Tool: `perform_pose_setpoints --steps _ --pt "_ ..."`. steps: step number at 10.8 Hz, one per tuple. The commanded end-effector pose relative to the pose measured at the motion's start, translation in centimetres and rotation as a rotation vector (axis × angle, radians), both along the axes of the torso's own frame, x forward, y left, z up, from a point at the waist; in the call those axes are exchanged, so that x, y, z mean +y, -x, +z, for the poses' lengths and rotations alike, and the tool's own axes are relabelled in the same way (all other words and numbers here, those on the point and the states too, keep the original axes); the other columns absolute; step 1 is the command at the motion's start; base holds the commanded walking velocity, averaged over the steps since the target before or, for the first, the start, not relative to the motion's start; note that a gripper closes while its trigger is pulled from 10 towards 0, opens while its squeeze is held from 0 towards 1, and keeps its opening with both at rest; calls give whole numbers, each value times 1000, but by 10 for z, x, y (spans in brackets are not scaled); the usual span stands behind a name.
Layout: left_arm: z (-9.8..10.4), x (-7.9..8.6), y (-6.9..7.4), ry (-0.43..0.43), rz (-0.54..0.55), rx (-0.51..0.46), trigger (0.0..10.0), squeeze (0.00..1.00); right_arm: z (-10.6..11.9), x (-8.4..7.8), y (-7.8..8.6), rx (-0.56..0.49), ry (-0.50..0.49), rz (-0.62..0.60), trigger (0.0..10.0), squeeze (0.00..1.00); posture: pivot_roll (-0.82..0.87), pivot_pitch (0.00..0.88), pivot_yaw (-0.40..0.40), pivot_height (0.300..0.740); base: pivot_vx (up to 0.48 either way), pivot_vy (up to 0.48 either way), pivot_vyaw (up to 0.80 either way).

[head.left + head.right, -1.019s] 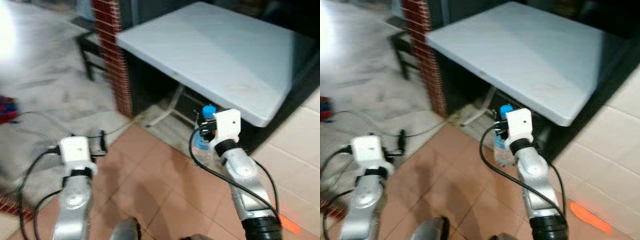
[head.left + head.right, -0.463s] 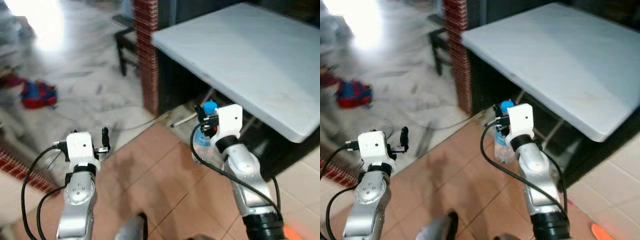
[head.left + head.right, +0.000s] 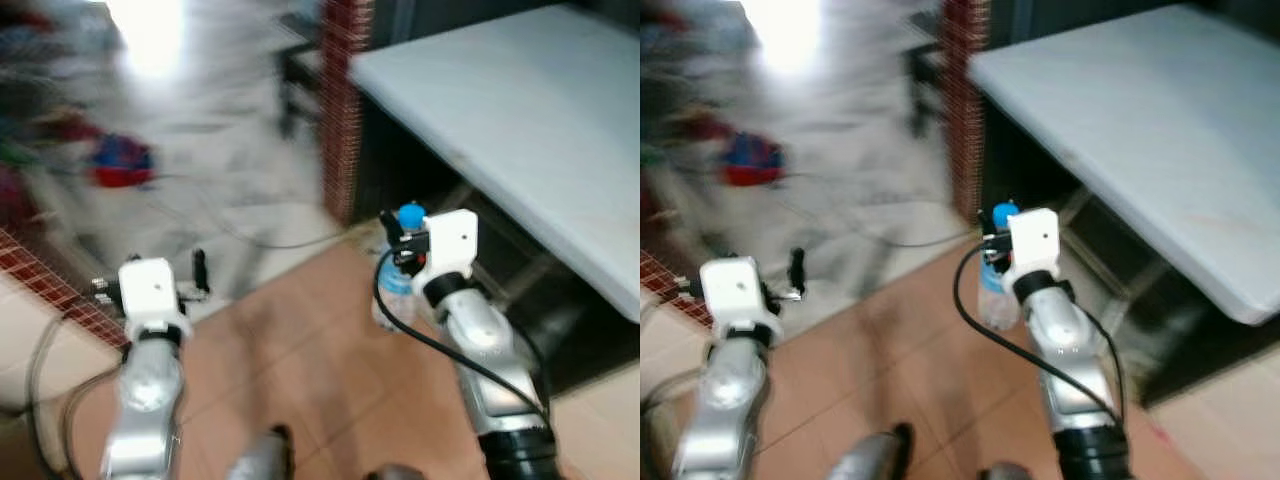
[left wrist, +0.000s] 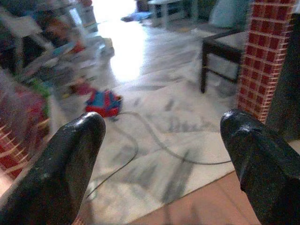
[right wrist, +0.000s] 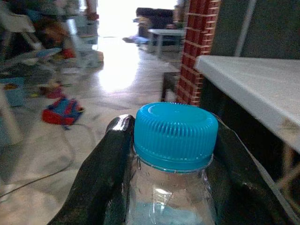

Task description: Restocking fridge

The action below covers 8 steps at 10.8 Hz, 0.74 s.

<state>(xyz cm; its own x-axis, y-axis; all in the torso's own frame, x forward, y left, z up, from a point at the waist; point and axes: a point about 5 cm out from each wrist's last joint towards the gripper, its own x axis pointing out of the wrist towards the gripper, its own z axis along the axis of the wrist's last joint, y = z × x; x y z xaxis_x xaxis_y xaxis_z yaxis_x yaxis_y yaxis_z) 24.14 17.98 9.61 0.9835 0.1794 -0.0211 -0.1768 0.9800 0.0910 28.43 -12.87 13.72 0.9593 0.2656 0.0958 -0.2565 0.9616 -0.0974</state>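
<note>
**Bottle gripped beside the white table, left arm idle**

Head views: the far floor is smearing into blur, so the red and blue bundle (image 3: 120,160) beyond the brick pillar (image 3: 343,100) is hard to identify. The white table (image 3: 520,120) is running off the picture's edge, and the space beneath it is sinking into shadow. The right gripper (image 3: 398,245) is reaching forward just below the table's near edge, its white wrist block hiding most of the fingers. The clear water bottle (image 3: 396,285) is standing upright partly behind that block, its blue cap (image 3: 411,214) showing above it. The left gripper (image 3: 199,272) is hanging well away from the table over the tan tiles, arm bent and raised forward.

Left wrist view: the two black fingers (image 4: 70,164) are standing wide apart with nothing between them. Past them a dark stool is standing beside the brick pillar, and a cable is trailing over pale marble floor; the clutter further off is too blurred to name.

Right wrist view: the two black fingers (image 5: 101,178) are pressing against either side of the bottle's neck under the blue cap, clamping it. The bottle's lower body is cut off. The table edge is lying close alongside.
</note>
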Motion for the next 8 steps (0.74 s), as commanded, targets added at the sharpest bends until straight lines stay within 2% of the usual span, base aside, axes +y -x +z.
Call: perform_pose_setpoints --steps 1,3,6,7,8 --pt "-1 2 1 -20 7 9 10000 0 8 7 1 -36 -5 26 10000 0 70 73 -4 740 0 0 800" --pt "-3 4 2 -33 7 13 10000 0 8 8 0 -47 -3 30 10000 0 66 53 1 740 0 0 800" --pt "-11 2 9 -29 -43 51 10000 0 8 -3 -2 -62 22 1 10000 0 53 7 7 740 0 0 800" --pt "-14 0 13 -2 -79 55 10000 0 0 -12 0 -61 74 -24 10000 0 56 0 8 740 0 0 800" --pt "-16 -2 16 19 -107 58 10000 0 -9 -18 2 -37 80 -51 10000 0 54 0 13 740 0 0 800"
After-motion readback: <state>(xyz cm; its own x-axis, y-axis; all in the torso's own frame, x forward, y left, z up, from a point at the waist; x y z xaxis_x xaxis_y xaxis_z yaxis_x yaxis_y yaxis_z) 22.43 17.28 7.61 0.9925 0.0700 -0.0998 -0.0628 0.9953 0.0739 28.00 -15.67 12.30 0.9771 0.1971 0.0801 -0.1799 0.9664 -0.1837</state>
